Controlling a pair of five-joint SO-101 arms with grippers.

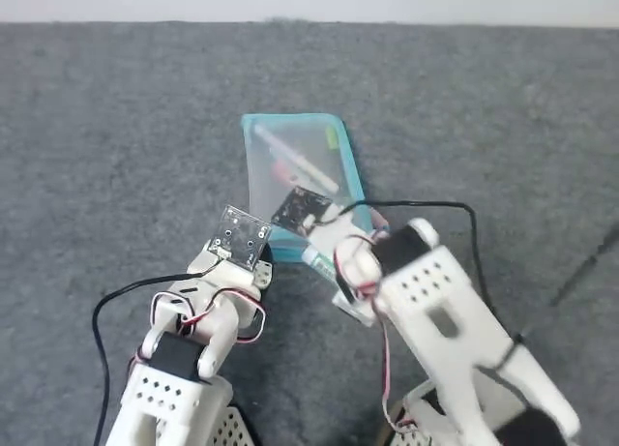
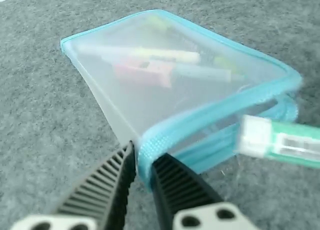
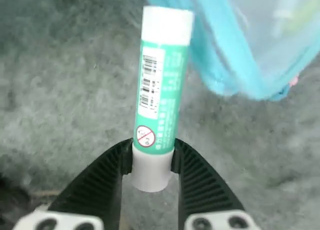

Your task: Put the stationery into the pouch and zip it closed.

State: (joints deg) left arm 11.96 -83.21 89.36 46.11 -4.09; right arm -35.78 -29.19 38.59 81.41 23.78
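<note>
Pouch (image 1: 290, 146) on grey mat (image 1: 116, 127), mid-table, pens (image 2: 150, 55) inside | your L gripper (image 2: 143, 157) pinches its zip-edge corner, prob. to keep the mouth up & open | R gripper (image 3: 152, 149) clamps glue stick (image 3: 161, 85) by the base, far end aimed at mouth, just outside it

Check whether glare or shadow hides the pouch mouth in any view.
High view: soft, even light, no glare on the pouch. Left wrist view: no glare; pens show through the wall, and its edge in the left gripper is evenly lit. Right wrist view: the glue stick in the right gripper is evenly lit, no hard shadow.
</note>
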